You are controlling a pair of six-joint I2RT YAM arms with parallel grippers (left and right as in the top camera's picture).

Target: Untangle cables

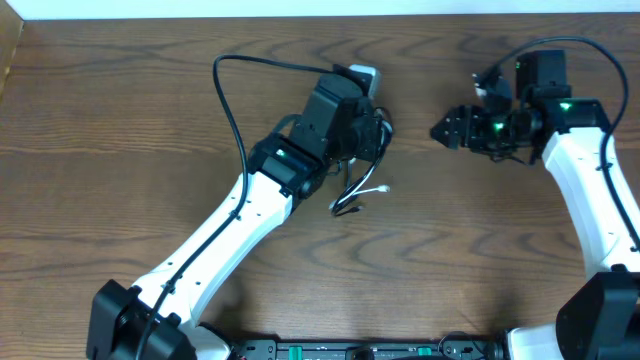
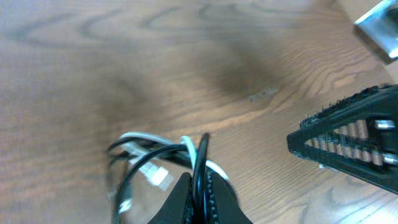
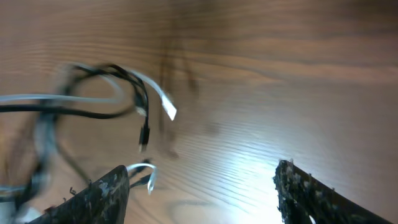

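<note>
- Cables (image 1: 350,200) hang in a small tangle from the left gripper, above the middle of the tabletop (image 1: 120,130), partly under the left arm.
- One long black cable (image 1: 225,100) makes a big loop. It is the left arm's own and runs from the wrist out to the left. Then it bends and comes back near, along the left side of the arm.
- A short white cable (image 2: 142,138) curls inside the tangle. Seen from above, the loose plug ends poke out to the right.
- The left gripper (image 2: 199,182) is pinched tight on a black strand, which stands up between its fingers.
- The right gripper (image 1: 447,130) is to the right of the tangle, apart from it, and points left at it. Its jaws are wide apart with nothing in them.
- In the right wrist view the tangle sits on the left and looks blurry.
</note>
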